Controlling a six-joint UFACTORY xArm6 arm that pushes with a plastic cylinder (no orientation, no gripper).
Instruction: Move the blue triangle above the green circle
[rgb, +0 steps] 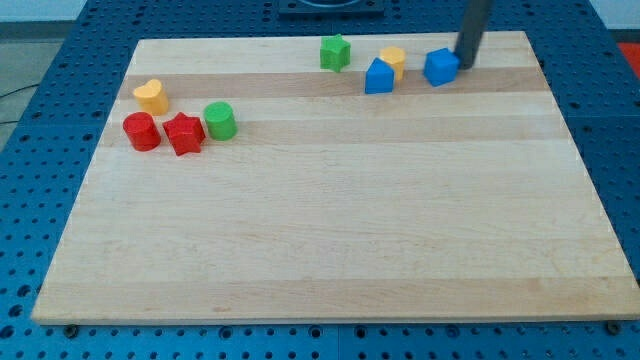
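Blue triangle, judged light, rigid and easily slid, is best pushed on its right face, leftward. My tip is seen against the blue cube, further right. No jaws are fitted, so nothing is grasped.

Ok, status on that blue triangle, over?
My tip at the view's top right, against the blue cube. Blue triangle just left of it, far from green circle. Yellow block right behind the triangle.

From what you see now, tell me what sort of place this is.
Probably a robotics lab bench: a wooden board on a blue perforated table, coloured blocks like the green circle, my tip beside a blue block.
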